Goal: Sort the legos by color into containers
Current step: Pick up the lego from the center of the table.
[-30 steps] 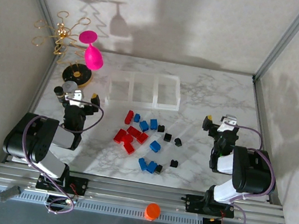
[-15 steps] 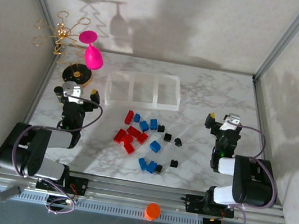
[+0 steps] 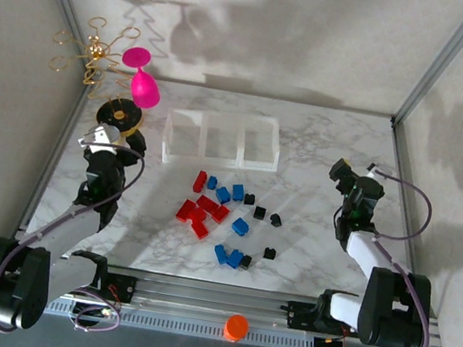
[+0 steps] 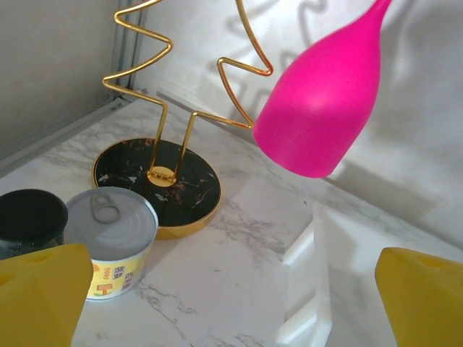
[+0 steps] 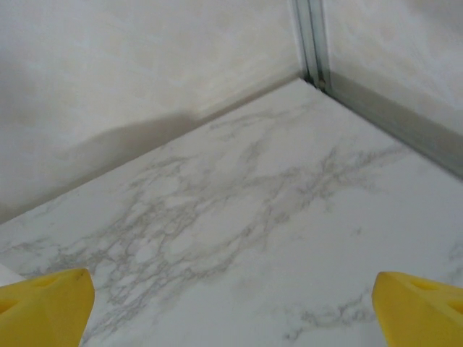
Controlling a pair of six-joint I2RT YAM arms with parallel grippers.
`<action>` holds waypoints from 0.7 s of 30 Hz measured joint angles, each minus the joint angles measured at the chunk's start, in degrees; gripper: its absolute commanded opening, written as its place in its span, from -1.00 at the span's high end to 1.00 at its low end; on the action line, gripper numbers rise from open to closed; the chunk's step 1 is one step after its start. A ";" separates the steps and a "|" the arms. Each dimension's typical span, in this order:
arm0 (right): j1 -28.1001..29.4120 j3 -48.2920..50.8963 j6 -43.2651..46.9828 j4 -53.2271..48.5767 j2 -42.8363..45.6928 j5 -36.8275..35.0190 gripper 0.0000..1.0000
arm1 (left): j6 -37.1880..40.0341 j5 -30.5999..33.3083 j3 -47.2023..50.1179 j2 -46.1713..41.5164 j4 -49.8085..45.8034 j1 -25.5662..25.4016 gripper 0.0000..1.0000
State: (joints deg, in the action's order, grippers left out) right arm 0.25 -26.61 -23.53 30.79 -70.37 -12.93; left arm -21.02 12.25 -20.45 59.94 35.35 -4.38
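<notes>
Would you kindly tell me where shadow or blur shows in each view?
Top external: sharp; the gold stand and pink glass cast shadows on the back wall. Left wrist: glass crisp, yellow fingertips softer. Right wrist: a soft shadow darkens that wall.

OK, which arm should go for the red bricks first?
Left, I'd say. Both grippers are open and empty, but the left gripper sits nearer the red bricks and beside the left end of the containers. The right gripper is farther off, closer to the black bricks.
</notes>
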 measured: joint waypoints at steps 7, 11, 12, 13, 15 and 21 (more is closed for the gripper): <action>1.38 -3.65 -4.72 -13.20 0.74 4.72 -0.98 | -7.96 -4.55 -2.32 -0.50 -10.75 -0.90 -0.99; 5.33 -6.82 -4.76 -19.34 0.76 8.33 -0.98 | -10.43 -5.66 -4.81 -0.76 -18.67 -5.90 -0.99; 6.45 -7.48 -4.74 -20.48 0.76 9.27 -0.98 | -10.82 -5.75 -5.84 -0.76 -20.68 -7.50 -0.99; 7.52 -7.98 -4.61 -21.51 0.76 10.08 -0.98 | -11.23 -5.86 -6.86 -0.76 -22.51 -8.85 -0.99; 10.03 -8.76 -4.33 -23.41 0.76 11.67 -0.98 | -11.93 -6.01 -9.16 -0.37 -26.23 -11.52 -0.95; 17.99 -9.75 -3.04 -28.11 0.72 17.16 -0.98 | -12.59 -6.43 -14.12 3.93 -35.28 -18.08 -0.77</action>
State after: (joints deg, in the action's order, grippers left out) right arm 18.24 -36.36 -26.57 2.68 -69.65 4.23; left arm -33.61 5.82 -34.57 63.88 0.08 -22.46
